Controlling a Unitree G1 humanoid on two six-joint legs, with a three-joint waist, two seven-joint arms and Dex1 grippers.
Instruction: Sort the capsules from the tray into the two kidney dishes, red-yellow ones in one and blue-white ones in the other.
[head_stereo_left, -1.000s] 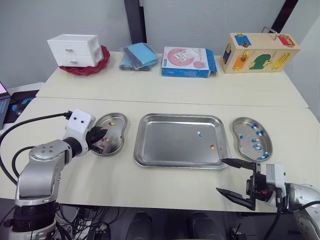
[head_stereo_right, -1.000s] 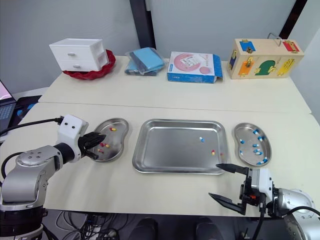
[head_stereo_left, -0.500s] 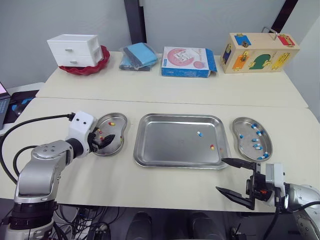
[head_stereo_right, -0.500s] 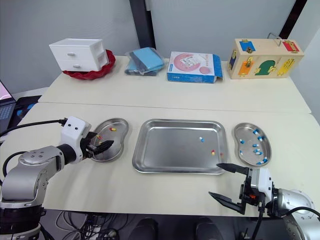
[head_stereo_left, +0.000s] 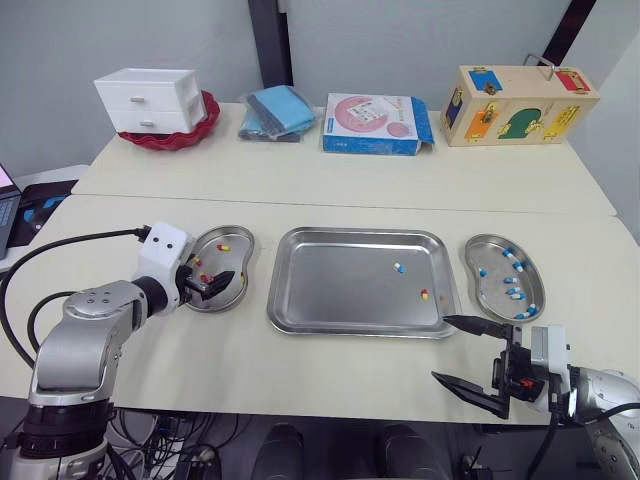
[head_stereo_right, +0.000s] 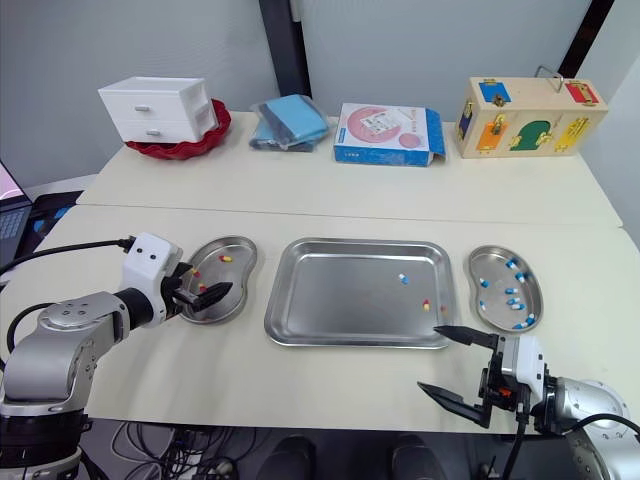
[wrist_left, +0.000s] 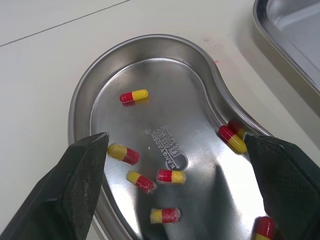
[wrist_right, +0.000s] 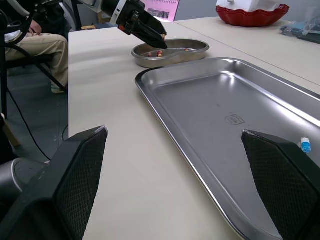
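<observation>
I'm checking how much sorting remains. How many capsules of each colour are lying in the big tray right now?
Blue-white capsule: 1
Red-yellow capsule: 1
Total in the tray: 2

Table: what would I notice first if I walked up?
The big shiny tray in the middle, with only two things on it: a blue-white capsule and a red-yellow capsule. The left dish holds more red-yellow ones, with the open left pincer over it. The right dish holds blue-white ones.
</observation>
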